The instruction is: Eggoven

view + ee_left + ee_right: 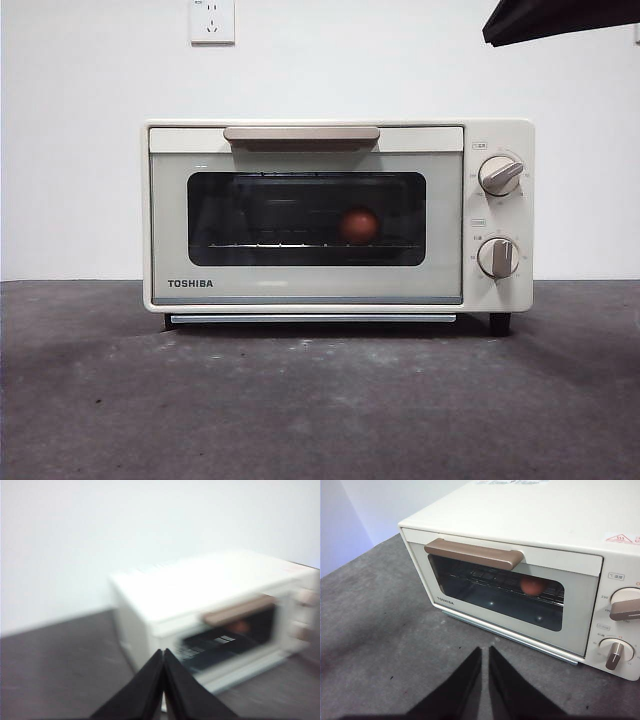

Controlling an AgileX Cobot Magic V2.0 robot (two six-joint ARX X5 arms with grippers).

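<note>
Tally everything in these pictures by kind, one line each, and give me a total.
Toaster oven: 1, door shut
Egg: 1, on the rack inside
Round knobs: 2
Door handle: 1
Wall socket: 1
Grippers: 2, left gripper and right gripper, both holding nothing
Total: 8

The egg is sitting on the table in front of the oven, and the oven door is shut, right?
Not quite. The egg isn't on the table; it sits inside the oven, on the wire rack behind the dark glass. The front view shows it through the window, and so does the right wrist view. The door is shut, as you said.
</note>
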